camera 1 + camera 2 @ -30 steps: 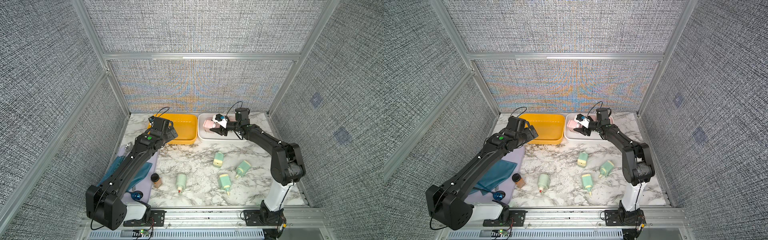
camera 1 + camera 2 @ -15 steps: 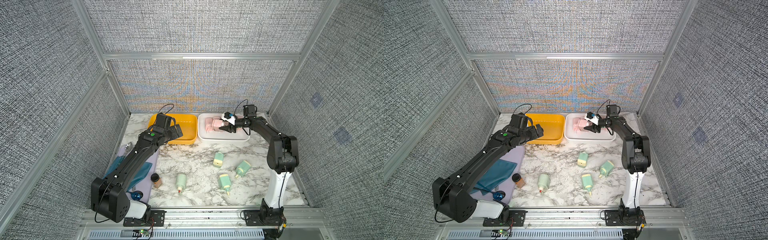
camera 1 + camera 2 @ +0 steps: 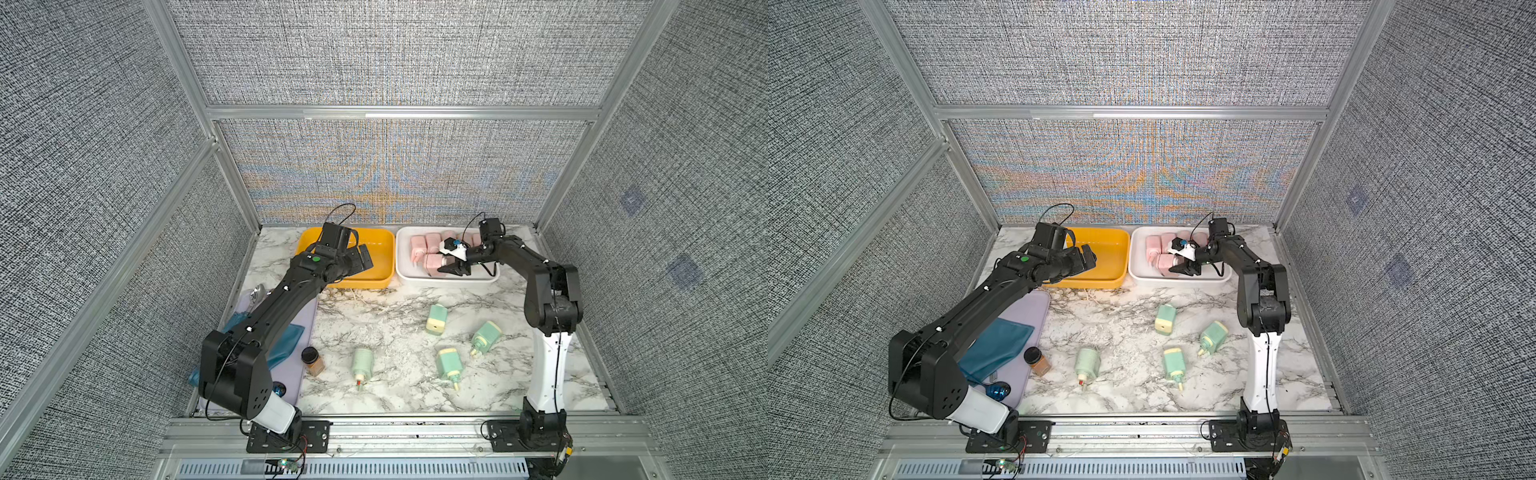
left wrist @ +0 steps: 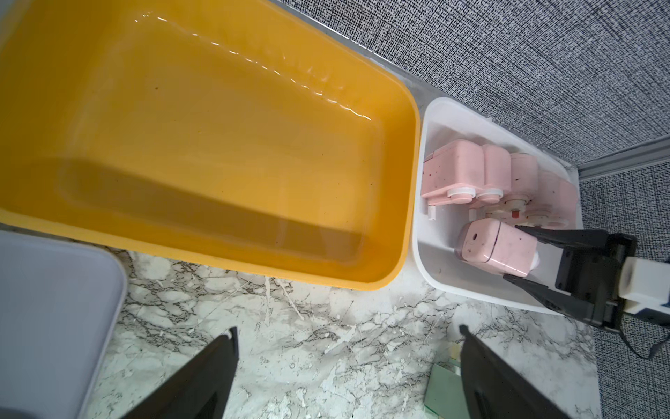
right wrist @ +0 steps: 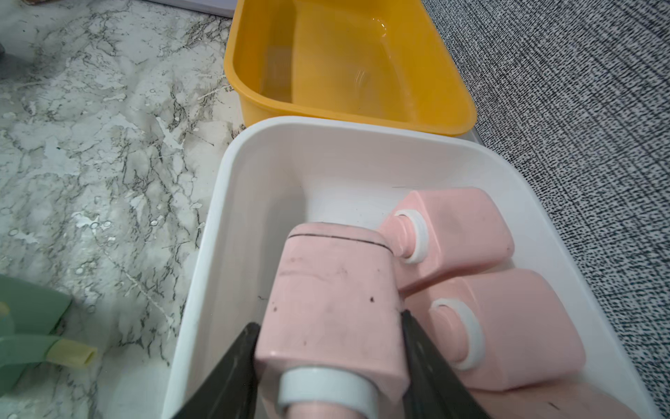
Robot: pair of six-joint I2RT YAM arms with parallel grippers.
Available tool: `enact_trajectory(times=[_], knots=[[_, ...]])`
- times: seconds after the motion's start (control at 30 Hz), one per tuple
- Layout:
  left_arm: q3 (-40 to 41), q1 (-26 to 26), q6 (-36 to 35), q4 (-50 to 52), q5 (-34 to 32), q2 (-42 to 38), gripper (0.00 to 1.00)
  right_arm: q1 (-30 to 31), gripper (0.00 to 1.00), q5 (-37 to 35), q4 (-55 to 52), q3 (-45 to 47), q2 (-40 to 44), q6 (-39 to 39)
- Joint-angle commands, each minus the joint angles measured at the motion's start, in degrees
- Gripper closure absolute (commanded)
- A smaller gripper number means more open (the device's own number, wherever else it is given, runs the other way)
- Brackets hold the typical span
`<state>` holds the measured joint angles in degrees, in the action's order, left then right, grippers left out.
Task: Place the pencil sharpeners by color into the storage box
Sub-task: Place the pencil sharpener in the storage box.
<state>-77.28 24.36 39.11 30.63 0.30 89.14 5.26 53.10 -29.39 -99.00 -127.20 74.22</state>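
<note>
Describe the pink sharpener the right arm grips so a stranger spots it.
Find the white box beside the yellow box, at the back. Inside, it is the pink sharpener nearest the front wall, alone between the jaws of the right gripper.

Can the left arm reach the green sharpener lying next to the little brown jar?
Probably yes. The left gripper is open and empty near the yellow box, and that green sharpener lies uncovered on the marble. The brown jar stands beside it, not touching.
</note>
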Motion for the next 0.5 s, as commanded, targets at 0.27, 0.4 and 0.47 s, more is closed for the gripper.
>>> enact_trajectory(times=[0.27, 0.4, 0.47], knots=[[-2.3, -0.1, 0.2, 1.5, 1.4, 2.4, 0.01, 1.2, 0.71, -0.7, -5.1, -3.8, -2.8, 4.8], [-2.3, 0.0, 0.3, 1.8, 1.2, 2.9, 0.01, 1.4, 0.54, -3.6, -7.0, -5.3, -4.0, 5.1], [-2.2, 0.0, 0.3, 2.0, 1.0, 2.9, 0.01, 1.7, 0.51, -5.7, -7.8, -5.6, -4.3, 5.6]])
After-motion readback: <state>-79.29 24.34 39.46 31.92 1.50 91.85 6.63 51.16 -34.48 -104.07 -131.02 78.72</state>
